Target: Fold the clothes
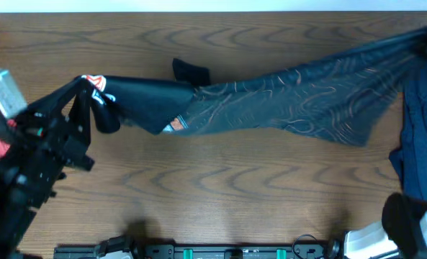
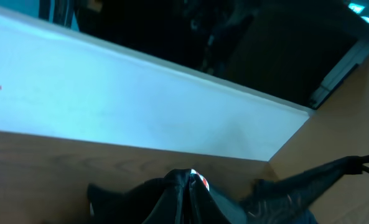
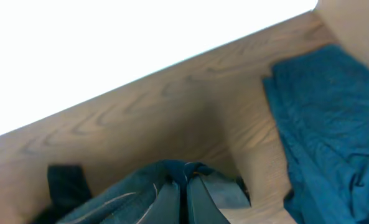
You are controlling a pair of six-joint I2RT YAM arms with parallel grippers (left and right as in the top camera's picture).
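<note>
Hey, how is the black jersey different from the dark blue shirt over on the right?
The black jersey is stretched long across the table; the dark blue shirt lies rumpled at its right edge. The jersey bears thin orange lines; the shirt looks plain. The left gripper and right gripper each clamp the jersey; neither holds the shirt. Both are soft cloth.

Wood-grain table (image 1: 220,194), white wall (image 2: 109,106)
</note>
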